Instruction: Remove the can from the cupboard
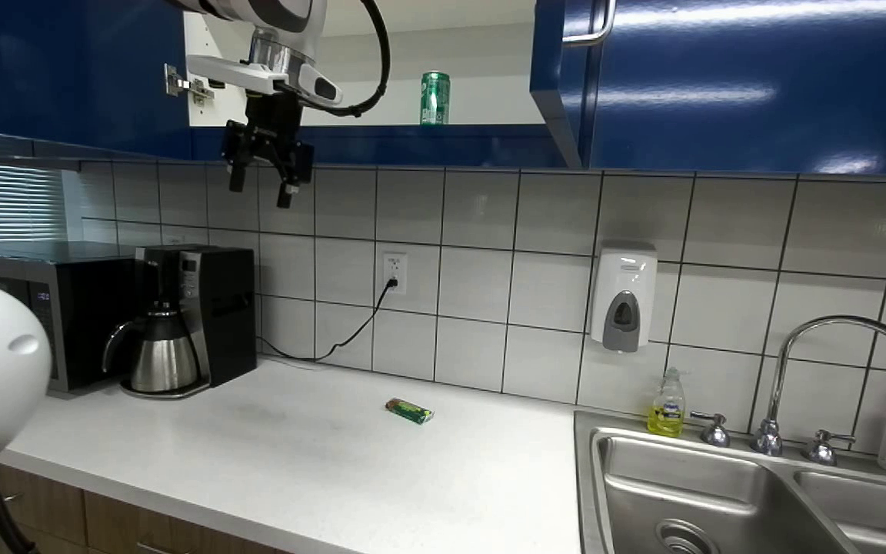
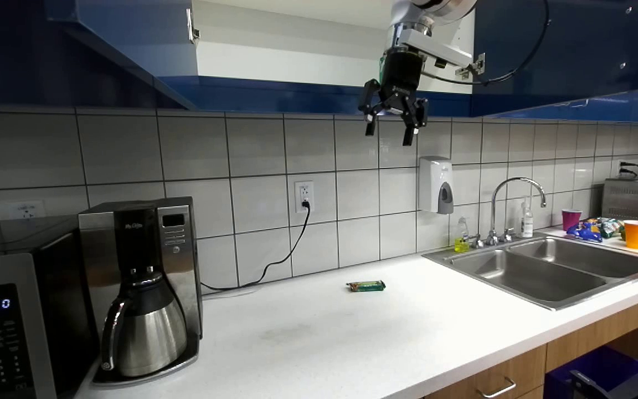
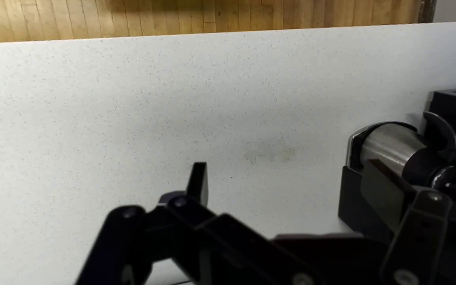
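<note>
The green can point(image 1: 434, 98) stands upright near the front edge of the open cupboard point(image 1: 370, 146). In an exterior view only a green sliver of the can point(image 2: 381, 68) shows behind the gripper body; the cupboard's lower edge point(image 2: 291, 97) runs behind the arm. My gripper point(image 1: 261, 187) is open and empty and points down. Its fingertips are below the level of the cupboard floor, in front of the tiled wall. It also shows in an exterior view point(image 2: 389, 133). In the wrist view the open fingers point(image 3: 287, 166) have only the counter between them; the can is out of view there.
Open blue doors point(image 1: 558, 85) flank the cupboard opening. A coffee maker point(image 2: 180, 266) with a steel pot point(image 3: 390, 146) stands beside a microwave point(image 2: 3, 310). A flat green packet point(image 1: 410, 411) lies on the white counter point(image 1: 297, 462). A soap dispenser point(image 1: 624, 296) and a sink point(image 1: 589, 477) are further along.
</note>
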`<move>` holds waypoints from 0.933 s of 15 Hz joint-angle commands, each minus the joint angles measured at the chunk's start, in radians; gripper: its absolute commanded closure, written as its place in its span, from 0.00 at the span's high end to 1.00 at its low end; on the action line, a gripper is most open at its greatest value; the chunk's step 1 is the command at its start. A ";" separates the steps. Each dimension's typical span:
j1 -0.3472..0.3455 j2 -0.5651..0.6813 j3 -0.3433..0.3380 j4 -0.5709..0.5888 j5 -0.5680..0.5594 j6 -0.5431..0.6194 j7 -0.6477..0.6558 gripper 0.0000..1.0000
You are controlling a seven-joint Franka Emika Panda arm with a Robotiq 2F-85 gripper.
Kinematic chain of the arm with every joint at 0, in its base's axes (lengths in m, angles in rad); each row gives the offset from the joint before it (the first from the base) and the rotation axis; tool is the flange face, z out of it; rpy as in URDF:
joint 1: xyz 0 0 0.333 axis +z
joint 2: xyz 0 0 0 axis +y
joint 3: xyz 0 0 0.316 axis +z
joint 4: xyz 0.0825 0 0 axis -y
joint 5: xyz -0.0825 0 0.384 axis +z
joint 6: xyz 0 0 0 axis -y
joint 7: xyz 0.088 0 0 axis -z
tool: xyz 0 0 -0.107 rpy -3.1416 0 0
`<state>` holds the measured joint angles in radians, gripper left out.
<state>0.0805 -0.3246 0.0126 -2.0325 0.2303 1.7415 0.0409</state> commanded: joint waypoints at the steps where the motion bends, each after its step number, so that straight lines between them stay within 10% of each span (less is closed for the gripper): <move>1: -0.012 0.001 0.010 0.003 0.003 -0.003 -0.003 1.00; 14: -0.021 0.018 0.012 0.091 -0.057 -0.081 0.006 1.00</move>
<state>0.0795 -0.3226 0.0136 -2.0050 0.2136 1.7228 0.0409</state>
